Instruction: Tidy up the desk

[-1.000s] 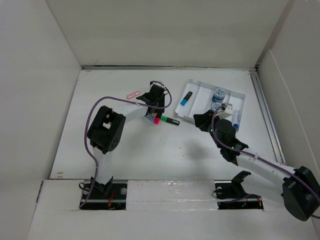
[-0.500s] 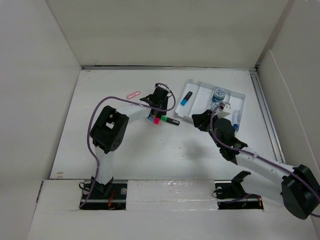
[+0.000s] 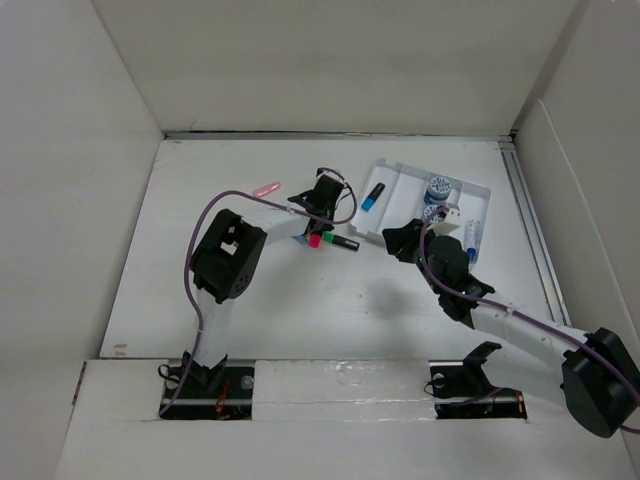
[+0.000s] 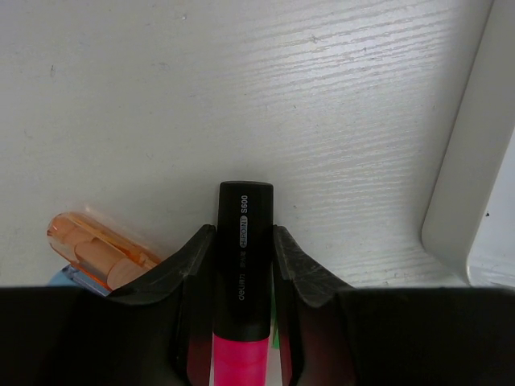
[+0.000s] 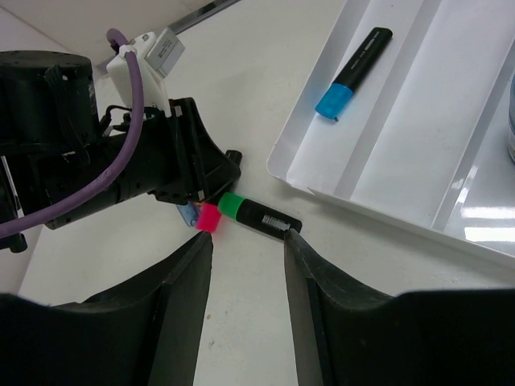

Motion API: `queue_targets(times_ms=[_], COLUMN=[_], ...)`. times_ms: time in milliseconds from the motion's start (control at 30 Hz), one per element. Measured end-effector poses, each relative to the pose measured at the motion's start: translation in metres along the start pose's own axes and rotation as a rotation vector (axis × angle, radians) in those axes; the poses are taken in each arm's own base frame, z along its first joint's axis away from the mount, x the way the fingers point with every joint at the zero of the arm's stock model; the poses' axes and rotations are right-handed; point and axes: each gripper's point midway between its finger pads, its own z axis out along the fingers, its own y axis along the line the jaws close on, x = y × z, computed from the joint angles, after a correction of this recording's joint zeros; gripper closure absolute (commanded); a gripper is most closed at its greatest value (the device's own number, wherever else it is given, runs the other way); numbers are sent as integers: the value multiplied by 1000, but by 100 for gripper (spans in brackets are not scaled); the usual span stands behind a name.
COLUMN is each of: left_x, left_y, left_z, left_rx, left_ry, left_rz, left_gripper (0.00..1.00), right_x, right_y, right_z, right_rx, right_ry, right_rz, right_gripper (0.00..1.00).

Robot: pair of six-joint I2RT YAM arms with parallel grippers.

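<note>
Narrowed since earlier, left tool (image 4: 241, 235) grips pink highlighter (image 4: 241, 277) on desk (image 4: 241, 96) just beneath.

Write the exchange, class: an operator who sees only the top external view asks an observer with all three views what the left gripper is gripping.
Operator: Is the left gripper gripping anything?
Observer: Yes. The left wrist view shows its fingers pressed on both sides of the pink highlighter, at its black barrel.
Operator: Is anything lying close beside it?
Observer: An orange translucent piece lies on the desk, just left of the fingers in that view.
</note>
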Motion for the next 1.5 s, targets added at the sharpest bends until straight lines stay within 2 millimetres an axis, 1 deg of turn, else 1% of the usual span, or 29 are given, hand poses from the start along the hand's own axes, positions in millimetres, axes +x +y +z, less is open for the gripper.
queue_targets(times_ms=[133,233,267,300,333,367,400,467,500,533,633,667,700,767,833,933,1067,1167,1200,1233,1300,1333,1400,1433,1500], left_x=[-4,-24,-34,-46,-61,-77,-94,-124,-127,-150,-179,-187,-191,-191,-182,-159,-129,-116,-115,-114,-113,-115,-116,-117,-119], left_y=[1,1,-1,-2,-5,-9,-14,-24,-29,-37,-62,-70,-78,-92,-105,-120,-135,-142,-143,-144,-147,-147,-147,-147,-144], left_z=[-3,-9,-13,-17,-22,-28,-34,-48,-50,-62,-78,-82,-82,-78,-68,-45,-21,-11,-9,-7,-5,-4,-3,-3,-2], left_rx=[-10,-23,-24,-22,-15,-3,14,62,84,122,246,284,318,369,409,444,471,485,487,489,490,489,484,478,463], left_ry=[5,-23,-40,-59,-83,-115,-148,-209,-214,-260,-306,-322,-328,-320,-294,-228,-152,-123,-120,-119,-119,-123,-130,-134,-143], left_rz=[2,0,-1,-2,-5,-13,-22,-44,-45,-60,-83,-91,-93,-95,-91,-79,-60,-49,-48,-47,-45,-45,-42,-44,-46], left_gripper=[95,95,95,95,95,95,95,95,95,95,94,94,94,94,93,93,91,90,89,82,74,66,59,50,43], right_x=[0,1,2,2,2,1,1,-1,-3,-5,-15,-19,-24,-34,-40,-46,-48,-47,-47,-46,-43,-42,-39,-37,-35], right_y=[0,-2,-3,-3,-4,-4,-5,-6,-6,-6,-8,-8,-8,-9,-13,-16,-18,-18,-19,-19,-21,-22,-23,-23,-23], right_z=[0,1,1,2,2,2,2,2,1,1,-2,-4,-7,-13,-20,-26,-28,-27,-27,-26,-25,-24,-23,-22,-21], right_rx=[2,7,11,13,17,20,22,29,33,37,47,48,49,47,50,57,62,66,67,70,76,78,82,82,83], right_ry=[-1,0,3,3,2,-2,-5,-12,-20,-30,-67,-82,-100,-143,-174,-204,-215,-215,-212,-209,-201,-198,-190,-184,-176], right_rz=[0,-1,-3,-6,-6,-5,-4,-1,3,5,21,29,38,59,75,91,97,100,99,98,94,92,88,86,83], right_gripper=[53,54,65,71,80,95,98,100,100,100,100,100,100,100,100,100,99,96,96,95,93,92,91,90,91])
